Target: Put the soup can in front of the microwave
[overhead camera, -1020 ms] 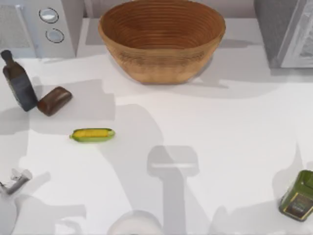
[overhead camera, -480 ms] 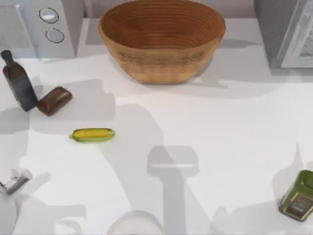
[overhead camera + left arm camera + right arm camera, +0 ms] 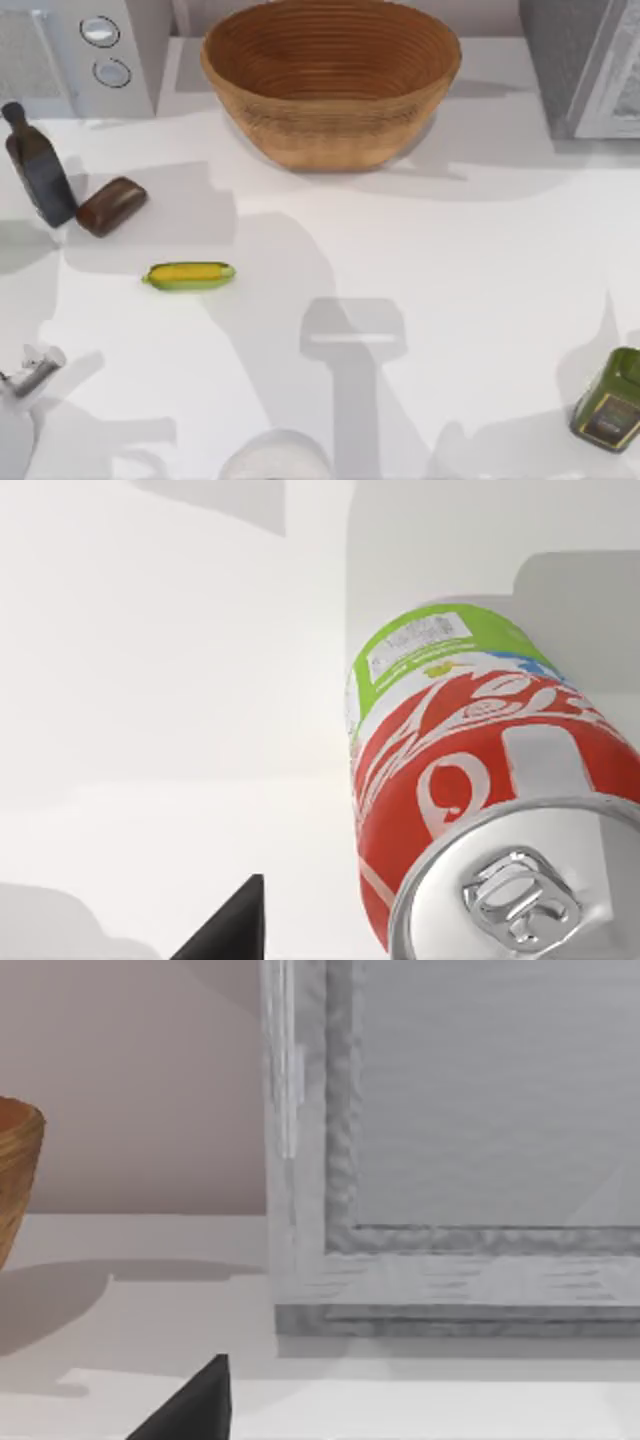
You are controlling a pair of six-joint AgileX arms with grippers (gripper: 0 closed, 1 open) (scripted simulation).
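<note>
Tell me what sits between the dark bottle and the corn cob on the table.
In the top view, a brown loaf lies between the dark bottle and the corn cob, close beside the bottle; from the loaf to the corn is bare white table.

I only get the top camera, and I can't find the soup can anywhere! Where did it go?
Observer: The left wrist view has it. The soup can lies on its side on the white table, close under that camera.
Operator: Is it opened?
Observer: No. Its silver lid is shut, and the pull-tab lies flat on it.
Operator: What does the other arm's camera see?
Observer: The right wrist view faces the front of a grey appliance from low down, with the basket off to one side.
</note>
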